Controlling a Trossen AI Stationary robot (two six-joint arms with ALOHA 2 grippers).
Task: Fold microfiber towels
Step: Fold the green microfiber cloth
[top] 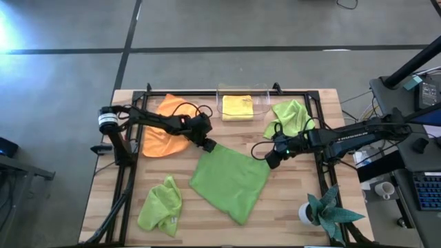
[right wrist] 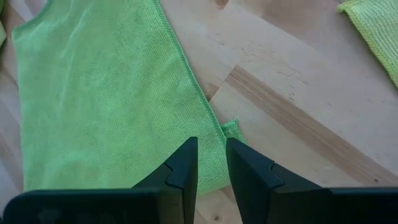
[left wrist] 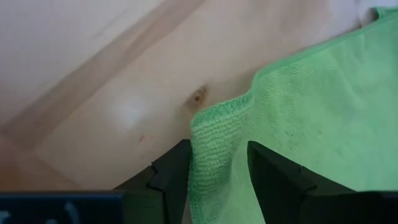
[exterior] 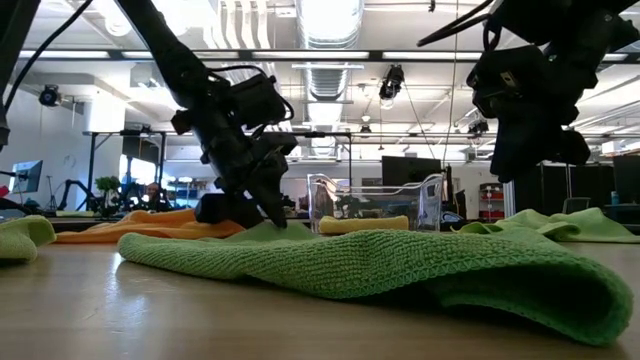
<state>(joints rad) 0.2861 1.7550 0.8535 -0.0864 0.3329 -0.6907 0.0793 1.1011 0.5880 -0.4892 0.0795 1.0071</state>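
Left gripper (top: pixel 208 145), at the far-left corner of the spread lime-green towel (top: pixel 231 180), has its fingers straddling a raised pinch of the corner; whether the pads already clamp it cannot be told. Right gripper (top: pixel 271 161) hangs above the far-right corner, fingers nearly together with only a narrow gap and nothing between them. The towel lies mid-table, roughly flat. An orange towel (top: pixel 162 129), two crumpled lime-green towels (top: pixel 160 204) (top: pixel 290 117) and a folded yellow towel (top: pixel 238 107) in the clear bin (top: pixel 265 93) lie apart. For a clean fold, both corners probably need secure pinches first, then an even lift keeping the far edge taut.
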